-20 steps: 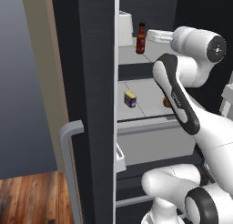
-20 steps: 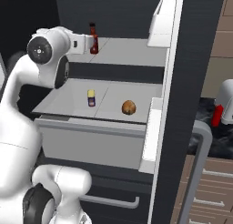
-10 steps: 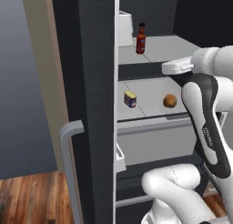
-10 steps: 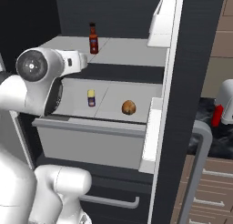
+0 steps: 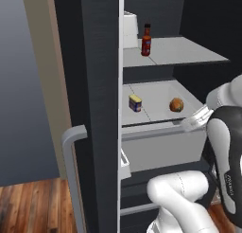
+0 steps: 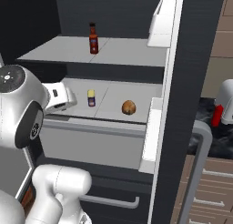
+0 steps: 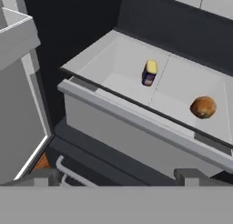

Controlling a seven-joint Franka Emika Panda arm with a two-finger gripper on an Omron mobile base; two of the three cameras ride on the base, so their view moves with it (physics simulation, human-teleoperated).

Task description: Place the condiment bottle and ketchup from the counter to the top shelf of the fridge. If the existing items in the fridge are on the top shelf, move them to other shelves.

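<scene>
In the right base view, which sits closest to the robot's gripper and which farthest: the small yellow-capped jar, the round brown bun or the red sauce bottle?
From the open gripper, at the left by the lower shelf:
1. Small yellow-capped jar, just to its right on the lower shelf.
2. Round brown bun, farther right on that shelf.
3. Red sauce bottle, up on the top shelf.

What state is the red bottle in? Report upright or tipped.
Upright: the red bottle stands on its base on the top shelf, cap up.

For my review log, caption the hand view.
Looking into the open fridge: a small jar and a round bun sit apart on the lower shelf.
</scene>
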